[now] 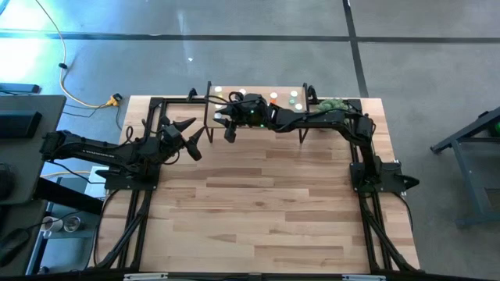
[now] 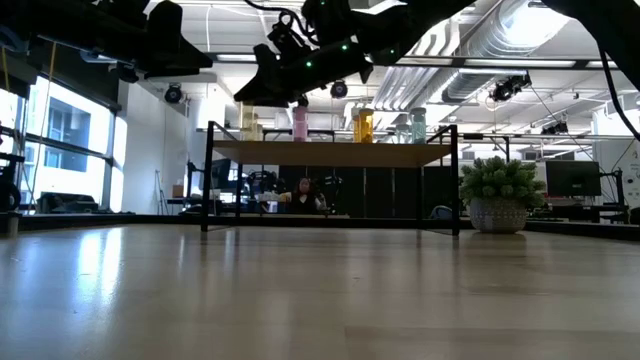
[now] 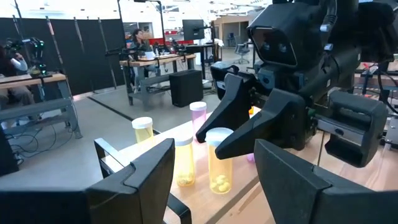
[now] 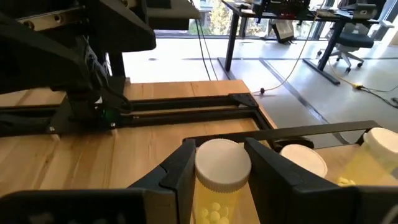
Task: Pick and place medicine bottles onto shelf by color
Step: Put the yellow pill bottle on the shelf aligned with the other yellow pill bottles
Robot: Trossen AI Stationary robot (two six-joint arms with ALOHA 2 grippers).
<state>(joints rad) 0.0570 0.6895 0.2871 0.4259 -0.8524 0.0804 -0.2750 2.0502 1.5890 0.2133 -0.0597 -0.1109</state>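
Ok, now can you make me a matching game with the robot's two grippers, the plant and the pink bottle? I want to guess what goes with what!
Things:
1. right gripper
2. left gripper
3. plant
4. pink bottle

Places or states:
A. standing on the shelf
B. on the table, beside one end of the shelf
C. fingers open, holding nothing
D. fingers closed on a yellow bottle

Pairs: 1-D, 2-C, 3-B, 4-A
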